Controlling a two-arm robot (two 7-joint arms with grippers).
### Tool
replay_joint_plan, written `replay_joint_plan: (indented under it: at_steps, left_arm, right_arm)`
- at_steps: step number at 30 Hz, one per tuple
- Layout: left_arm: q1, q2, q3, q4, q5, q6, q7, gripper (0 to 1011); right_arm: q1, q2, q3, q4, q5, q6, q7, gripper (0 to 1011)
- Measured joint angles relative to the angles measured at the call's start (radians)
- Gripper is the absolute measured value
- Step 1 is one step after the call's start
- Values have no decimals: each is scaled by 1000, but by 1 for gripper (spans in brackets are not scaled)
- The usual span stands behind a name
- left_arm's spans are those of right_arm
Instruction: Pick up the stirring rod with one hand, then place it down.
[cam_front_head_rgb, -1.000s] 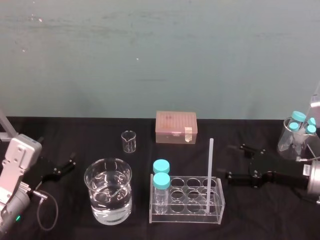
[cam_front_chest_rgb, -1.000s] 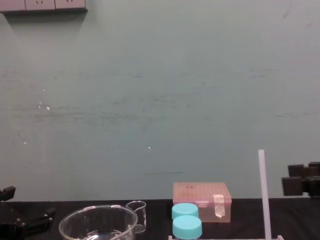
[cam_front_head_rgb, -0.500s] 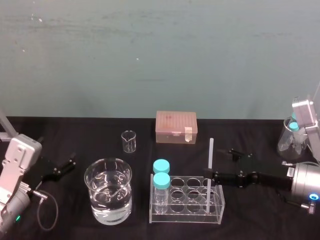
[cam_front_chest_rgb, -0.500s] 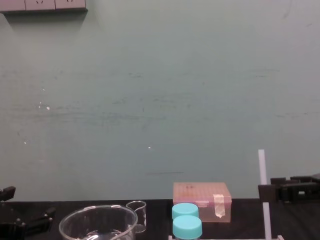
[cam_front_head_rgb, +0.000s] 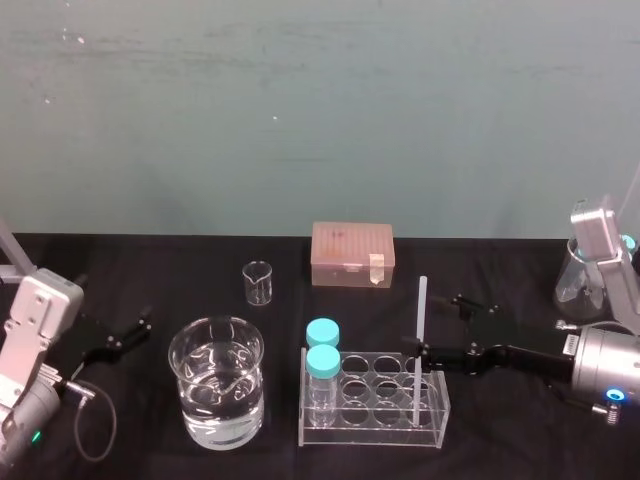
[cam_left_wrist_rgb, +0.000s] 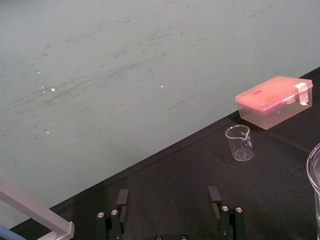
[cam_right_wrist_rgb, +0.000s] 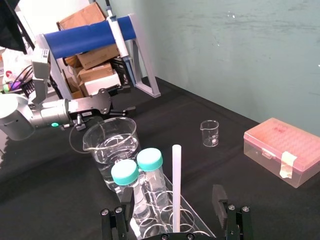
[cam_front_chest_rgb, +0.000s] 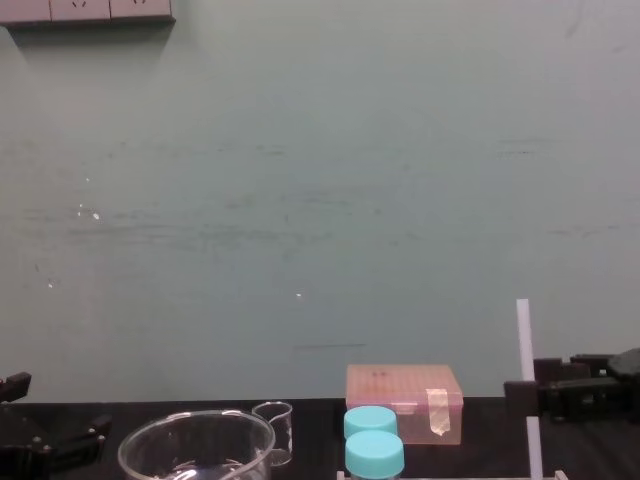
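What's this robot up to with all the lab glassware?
The right gripper sits at the stirring rod, which stands upright in the clear rack. Its jaws are open on either side of the rod, so nothing is gripped or lifted yet. The left gripper rests open, off to the left of the water beaker.

One rod (cam_front_head_rgb: 421, 315), one rack (cam_front_head_rgb: 372, 437), several capped bottles (cam_front_head_rgb: 322, 364), one big beaker (cam_front_head_rgb: 216, 400), one small beaker (cam_front_head_rgb: 258, 284), one pink box (cam_front_head_rgb: 351, 254), one more beaker, one left gripper (cam_front_head_rgb: 146, 325), one right gripper (cam_front_head_rgb: 433, 324).
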Motion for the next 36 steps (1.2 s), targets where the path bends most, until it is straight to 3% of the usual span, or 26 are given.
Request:
replay_joint_plan:
  at_steps: [8,28,36]
  left_arm:
    - [0,0,0,0,0,0,0,1005]
    - [0,0,0,0,0,0,0,1005]
    - [0,0,0,0,0,0,0,1005]
  right_arm:
    - [7,-16,-6,22,-24,-26,-7,1000]
    - [4,-35,7,27,-18,-29,-19,994]
    - [4,-34,6,26,-19,-29,-17,788]
